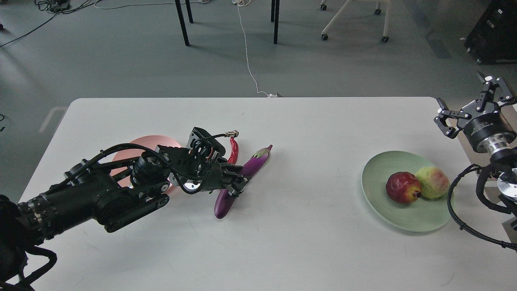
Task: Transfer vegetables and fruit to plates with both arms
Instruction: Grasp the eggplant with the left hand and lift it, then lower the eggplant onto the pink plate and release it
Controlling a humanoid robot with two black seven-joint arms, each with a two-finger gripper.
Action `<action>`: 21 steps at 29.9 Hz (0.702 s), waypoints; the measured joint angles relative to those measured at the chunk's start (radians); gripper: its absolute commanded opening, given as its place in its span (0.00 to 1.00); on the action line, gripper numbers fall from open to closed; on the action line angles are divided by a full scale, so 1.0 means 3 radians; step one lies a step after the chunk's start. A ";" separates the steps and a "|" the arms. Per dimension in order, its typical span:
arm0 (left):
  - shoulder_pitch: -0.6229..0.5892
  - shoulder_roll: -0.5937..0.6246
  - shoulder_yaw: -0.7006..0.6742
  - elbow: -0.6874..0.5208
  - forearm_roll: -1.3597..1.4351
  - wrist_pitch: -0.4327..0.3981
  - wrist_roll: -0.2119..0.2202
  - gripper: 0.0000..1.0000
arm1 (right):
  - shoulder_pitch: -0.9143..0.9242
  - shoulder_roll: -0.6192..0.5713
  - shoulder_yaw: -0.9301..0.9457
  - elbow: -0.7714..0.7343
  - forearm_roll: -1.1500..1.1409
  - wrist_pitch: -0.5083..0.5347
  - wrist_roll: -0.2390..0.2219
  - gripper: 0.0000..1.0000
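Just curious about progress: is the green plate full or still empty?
Holding fruit: the green plate has the red ball and the yellow-green fruit lying on it, side by side.

My left gripper [238,182] closes around the eggplant [241,178] beside the chili [233,150]. My right gripper [470,106] is open near the green plate [379,202], which holds both fruits.

Even, soft overhead light; faint shadows, sharp focus.

Two plates [420,218] [155,142], two fruits [403,187] [433,182], one eggplant [250,167], one chili pepper [233,151], two robot hands [238,182] [474,103].
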 measured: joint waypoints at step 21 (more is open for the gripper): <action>0.0369 0.1569 -0.0231 -0.0200 -0.0795 0.0391 -0.0021 0.44 | -0.0025 -0.0006 -0.0031 0.0036 -0.0005 0.0000 0.0024 0.99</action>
